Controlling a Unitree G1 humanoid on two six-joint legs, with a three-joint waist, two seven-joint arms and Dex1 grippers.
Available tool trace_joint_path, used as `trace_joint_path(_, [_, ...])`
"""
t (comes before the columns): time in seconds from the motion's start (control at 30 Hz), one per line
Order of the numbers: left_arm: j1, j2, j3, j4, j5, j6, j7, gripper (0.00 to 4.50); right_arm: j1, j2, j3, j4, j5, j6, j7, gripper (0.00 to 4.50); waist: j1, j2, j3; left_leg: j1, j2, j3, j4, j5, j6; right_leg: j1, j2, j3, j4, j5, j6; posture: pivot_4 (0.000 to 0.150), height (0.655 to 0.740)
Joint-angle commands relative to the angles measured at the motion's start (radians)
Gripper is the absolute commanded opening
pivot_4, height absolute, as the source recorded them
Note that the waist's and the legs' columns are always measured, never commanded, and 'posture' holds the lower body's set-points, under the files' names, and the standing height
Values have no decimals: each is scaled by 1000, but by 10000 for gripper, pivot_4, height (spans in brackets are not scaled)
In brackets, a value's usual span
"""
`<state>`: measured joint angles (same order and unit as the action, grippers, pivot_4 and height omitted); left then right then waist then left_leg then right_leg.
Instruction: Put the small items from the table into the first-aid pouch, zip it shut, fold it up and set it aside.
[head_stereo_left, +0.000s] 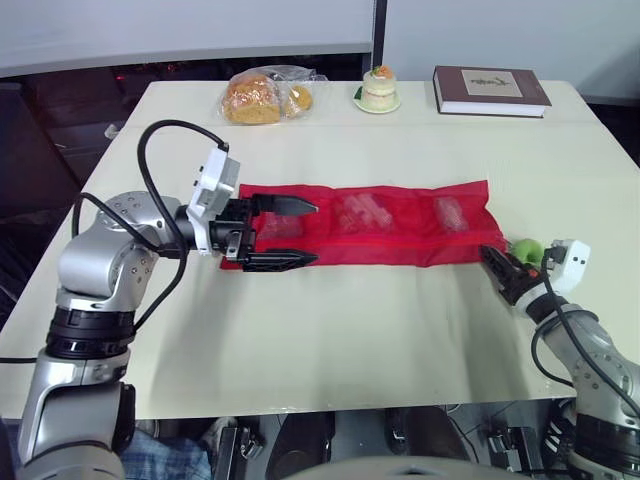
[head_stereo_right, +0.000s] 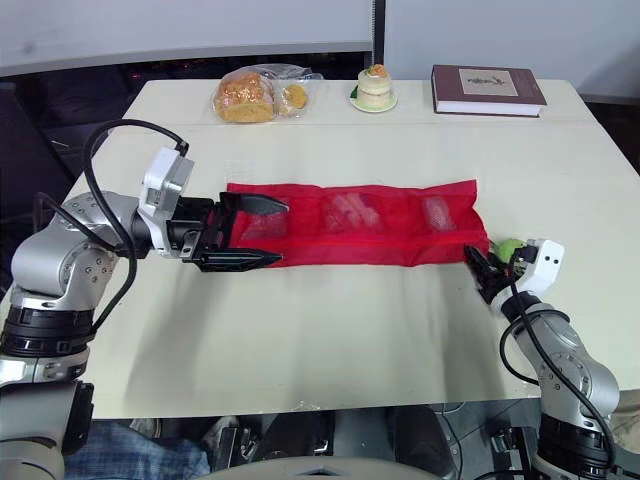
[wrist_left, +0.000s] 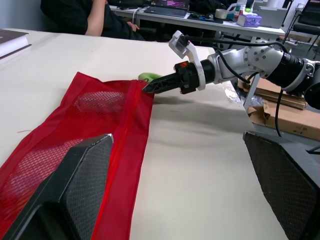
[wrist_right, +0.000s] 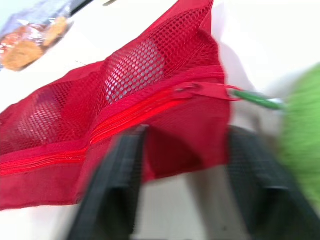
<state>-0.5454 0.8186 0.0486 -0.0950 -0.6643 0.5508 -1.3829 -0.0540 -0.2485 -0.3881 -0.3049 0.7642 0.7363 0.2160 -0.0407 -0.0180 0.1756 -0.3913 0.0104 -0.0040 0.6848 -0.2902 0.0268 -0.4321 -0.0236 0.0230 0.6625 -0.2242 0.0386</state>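
The red mesh pouch (head_stereo_left: 400, 240) lies unfolded flat across the middle of the table, its red zipper running along its length. Pale small items show through its mesh pockets (head_stereo_left: 365, 208). My left gripper (head_stereo_left: 305, 233) is open at the pouch's left end, one finger over the fabric and the other at its near edge. At the right end my right gripper (head_stereo_left: 490, 257) is closing, and the right wrist view shows the pouch's corner and zipper pull (wrist_right: 192, 90) between its fingers. A green object (head_stereo_left: 527, 250) sits right beside that gripper.
Along the far edge of the table stand a bag of bread (head_stereo_left: 262, 97), a small cake on a plate (head_stereo_left: 380, 90) and a dark book (head_stereo_left: 490, 90). A person sits beyond the table (wrist_left: 100, 15). Bare tabletop stretches in front of the pouch.
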Motion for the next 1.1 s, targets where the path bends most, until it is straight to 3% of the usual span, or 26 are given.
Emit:
trace_joint_path(0.03, [-22, -3, 7, -2, 4, -24, -9, 45000, 3, -2, 2, -43, 26, -15, 14, 424, 0, 0, 0, 0, 0, 0, 0, 0, 0, 0, 0, 0, 0, 0, 0, 1500, 7400])
trace_joint_path(0.3, [-31, -10, 1, 7, 11, -37, -7, 45000, 33, -43, -81, -51, 65, -23, 11, 424, 5, 0, 0, 0, 0, 0, 0, 0, 0, 0, 0, 0, 0, 0, 0, 1500, 7400])
trace_joint_path(0.6, [-45, -17, 4, 11, 10, -47, 2, 45000, 123, -297, -289, -19, 131, -21, 135, 424, 30, 1, 0, -2, -2, -1, 0, 0, 0, 0, -2, -1, -1, 0, 0, 1500, 7400])
trace_joint_path(0.8, [-61, -20, 5, 20, 12, -50, 6, 45000, 121, -422, -293, -93, 177, -9, 261, 424, 25, 1, 0, 0, -2, 0, 1, 0, 0, 1, -1, -1, 0, 0, 0, 1500, 7400])
trace_joint_path(0.87, [-66, -24, 11, 22, 11, -52, 16, 45000, 83, -441, -266, -144, 257, 29, 279, 424, 22, 1, 0, 0, -2, 0, 1, 0, 0, 1, 0, 0, 0, 0, 0, 1500, 7400])
trace_joint_path(0.97, [-71, -34, 15, 17, 6, -47, 37, 45000, -5, -456, -90, -260, 339, 104, 283, 424, 15, 1, 0, 0, 0, 0, 2, 0, 0, 1, 1, 0, 1, 0, 0, 1500, 7400])
trace_joint_path(1.1, [-68, -41, 13, 0, 1, -39, 49, 45000, -108, -485, 215, -307, 163, 124, 290, 424, 14, 1, 0, -1, 0, -3, 2, 0, 0, 1, 4, 0, 0, 0, 0, 1500, 7400])
